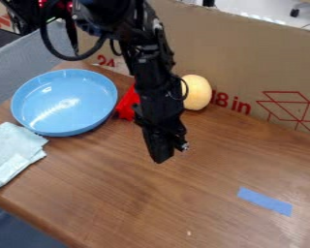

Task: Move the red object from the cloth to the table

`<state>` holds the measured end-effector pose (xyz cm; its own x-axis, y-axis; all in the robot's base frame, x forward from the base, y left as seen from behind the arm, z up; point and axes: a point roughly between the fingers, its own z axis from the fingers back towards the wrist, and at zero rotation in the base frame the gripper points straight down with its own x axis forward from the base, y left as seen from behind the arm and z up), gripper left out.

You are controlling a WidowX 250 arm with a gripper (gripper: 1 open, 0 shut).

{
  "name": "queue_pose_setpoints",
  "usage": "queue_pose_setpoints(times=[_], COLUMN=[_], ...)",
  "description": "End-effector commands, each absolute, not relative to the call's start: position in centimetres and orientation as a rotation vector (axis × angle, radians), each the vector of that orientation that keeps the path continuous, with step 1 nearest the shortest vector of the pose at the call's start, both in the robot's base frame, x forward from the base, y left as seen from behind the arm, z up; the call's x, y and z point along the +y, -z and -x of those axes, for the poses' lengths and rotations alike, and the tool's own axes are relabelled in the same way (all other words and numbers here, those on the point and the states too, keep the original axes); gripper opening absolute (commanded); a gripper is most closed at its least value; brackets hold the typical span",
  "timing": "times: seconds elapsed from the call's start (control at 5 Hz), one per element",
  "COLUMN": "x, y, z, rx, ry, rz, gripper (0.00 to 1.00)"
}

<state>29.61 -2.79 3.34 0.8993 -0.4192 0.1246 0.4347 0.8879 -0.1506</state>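
nearest the camera, a strip of blue tape point(263, 201) sits at the lower right of the brown bench point(119, 194) and the pale cloth point(12, 150) lies at the left edge with nothing on it. in the middle of the frame the black claw point(163, 149) points down over bare wood, its jaws shut and empty. behind it the red object point(124, 104) lies on the bench, just beside the right rim of the blue plate point(61, 103), with the yellowish ball point(196, 90) against the cardboard box point(248, 58) farther back.
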Motion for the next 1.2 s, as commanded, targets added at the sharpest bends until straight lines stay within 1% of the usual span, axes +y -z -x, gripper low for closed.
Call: queue_pose_setpoints(times=[0.0, 0.2, 0.4, 0.6, 0.8, 1.0], x=[-2.0, -2.1, -1.8, -2.0, -0.8, -0.8], y=[-4.5, -5.0, -4.0, -5.7, -7.3, -8.2], z=[-29.4, -28.4, -27.6, -27.4, -28.9, -28.0], rx=[-0.106, -0.081, -0.04, -0.048, -0.036, -0.02], ry=[0.448, 0.45, 0.449, 0.437, 0.437, 0.452], rz=[0.172, 0.171, 0.187, 0.156, 0.16, 0.144], gripper=[1.0, 1.0, 1.0, 1.0, 1.0, 1.0])
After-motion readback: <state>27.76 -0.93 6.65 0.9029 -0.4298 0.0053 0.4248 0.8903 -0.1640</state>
